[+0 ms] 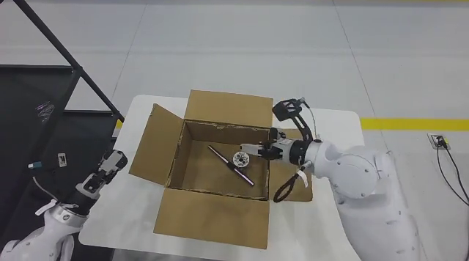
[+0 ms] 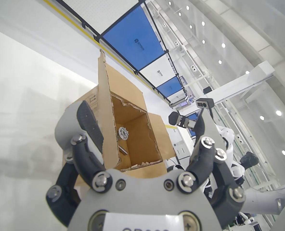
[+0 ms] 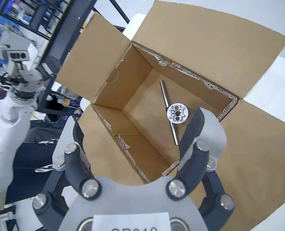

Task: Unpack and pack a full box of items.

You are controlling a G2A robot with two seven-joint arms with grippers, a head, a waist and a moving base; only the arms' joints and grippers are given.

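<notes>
An open cardboard box (image 1: pixel 223 107) stands on the white table (image 1: pixel 337 125) with all flaps folded out. On its floor lies a metal tool (image 1: pixel 240 160), a thin rod with a round disc at its middle, also seen in the right wrist view (image 3: pixel 178 113) and the left wrist view (image 2: pixel 123 132). My right gripper (image 1: pixel 256 151) hangs open over the box's right wall (image 3: pixel 132 155), a little above the tool. My left gripper (image 1: pixel 113 162) is open and holds nothing, off the table's left edge, pointing at the box (image 2: pixel 130 92).
A black metal frame (image 1: pixel 66 78) and a dark mat stand left of the table, close to my left arm. The box's flaps spread over much of the table. Bare table shows at the back right and front left corners.
</notes>
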